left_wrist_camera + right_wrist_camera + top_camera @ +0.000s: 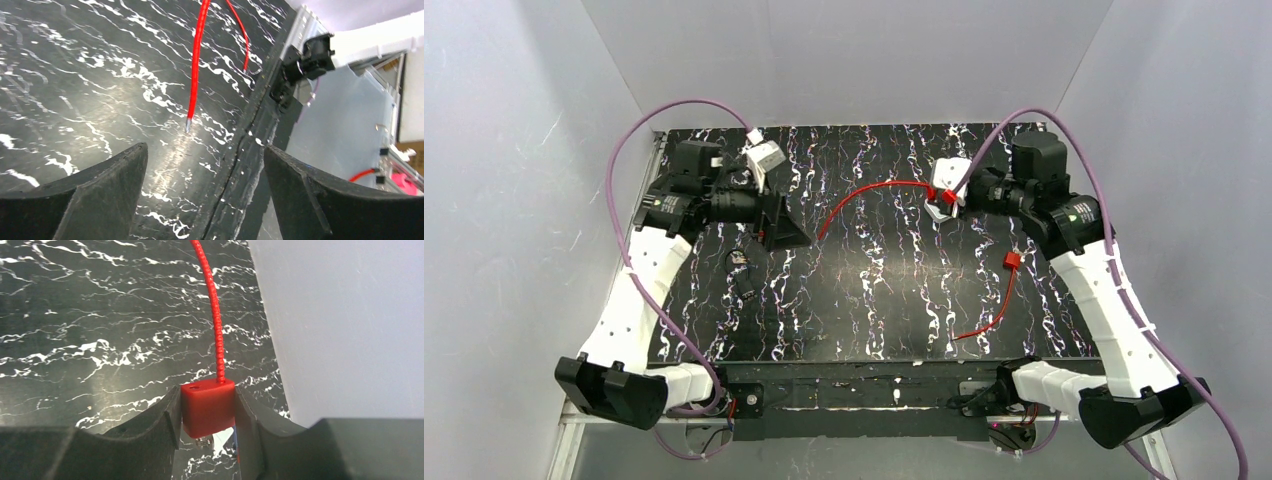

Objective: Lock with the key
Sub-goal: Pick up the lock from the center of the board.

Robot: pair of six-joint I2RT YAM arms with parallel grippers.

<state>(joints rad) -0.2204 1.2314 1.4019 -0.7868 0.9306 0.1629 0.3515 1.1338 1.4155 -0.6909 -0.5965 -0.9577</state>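
Note:
My right gripper (946, 196) is shut on a red lock body (207, 407) at the back right of the mat. A small metal stub (202, 442) shows under the body. The lock's red cable (879, 187) arcs left, and its free end (187, 125) hangs above the mat. My left gripper (792, 232) is open with nothing between its fingers (117, 170), and the cable end hangs just ahead of them. Small metal bits that may be the key (741, 260) lie on the mat below the left gripper; they are too small to tell for sure.
A second red lock (1012, 260) with its own cable (986, 322) lies on the right side of the black marbled mat (874, 300). White walls close in on three sides. The left wrist view shows the mat's front edge (250, 150) and the right arm's base (305, 62).

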